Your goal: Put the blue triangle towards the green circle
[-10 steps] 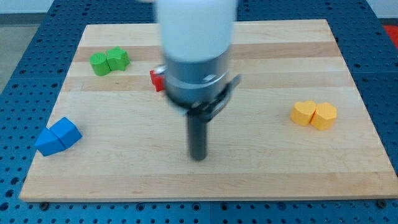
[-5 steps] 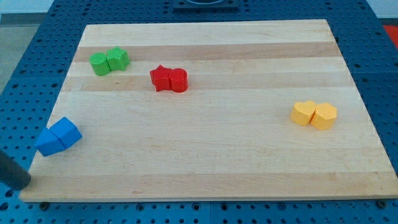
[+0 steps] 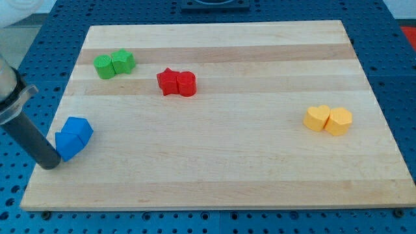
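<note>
Our arm carries no fingers, so there is no open or closed state to tell; it ends in a dark rod, and my tip (image 3: 49, 166) rests on the desk (image 3: 227, 169) near the view's bottom left corner. My tip sits just to the left of and slightly below the blue blocks, close against them, though we cannot tell for sure that it touches.

No brand, label or writing can be read anywhere in the view.

The blue triangle (image 3: 67, 145) is a bright blue wedge with a sloped face, lying near the desk's left edge, and it touches a second blue block (image 3: 79, 128) just above and to its right; that one's shape we cannot make out. The pair stands well apart from the green blocks, which lie toward the view's top left.

We count eight blocks in four touching pairs. Two are blue. Two are green: the green circle (image 3: 103, 67) and a green block (image 3: 123, 62) on its right. Two are red: a red star (image 3: 168, 82) and a red block (image 3: 186, 84) beside it, right of the green pair. Two are yellow: a yellow heart (image 3: 317, 118) and a yellow block (image 3: 339, 121), far over on the view's right.
</note>
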